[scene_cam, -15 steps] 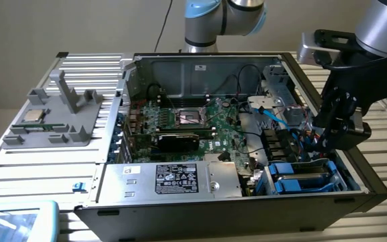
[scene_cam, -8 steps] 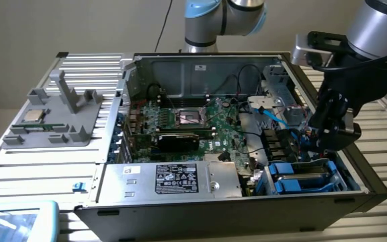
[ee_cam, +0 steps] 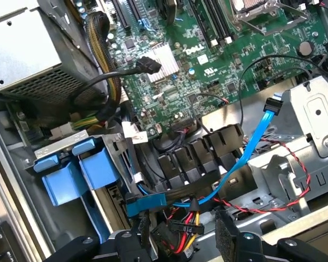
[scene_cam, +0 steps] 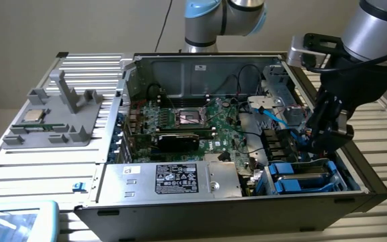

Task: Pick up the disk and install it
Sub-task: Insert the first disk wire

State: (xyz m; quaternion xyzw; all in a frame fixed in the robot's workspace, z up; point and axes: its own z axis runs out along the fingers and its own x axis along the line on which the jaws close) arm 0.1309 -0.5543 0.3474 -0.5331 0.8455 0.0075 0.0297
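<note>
Disk (scene_cam: 300, 177) stands on edge in the drive bay at a corner of the open computer case (scene_cam: 200, 63), just beside the large silver box (scene_cam: 173, 179) - judged by its blue bracket rails (ee_cam: 76, 174); its metal face is hidden. The gripper (scene_cam: 322, 146) hovers near the bay over a bundle of cables (ee_cam: 180, 210), jaws wide apart, holding nothing. The disk is likely stiff, dense and shock-sensitive, with smooth, slippery metal sides; the plastic rails probably flex - a hold across the 2 long edges, on the firm part of the rails, looks safest.
</note>
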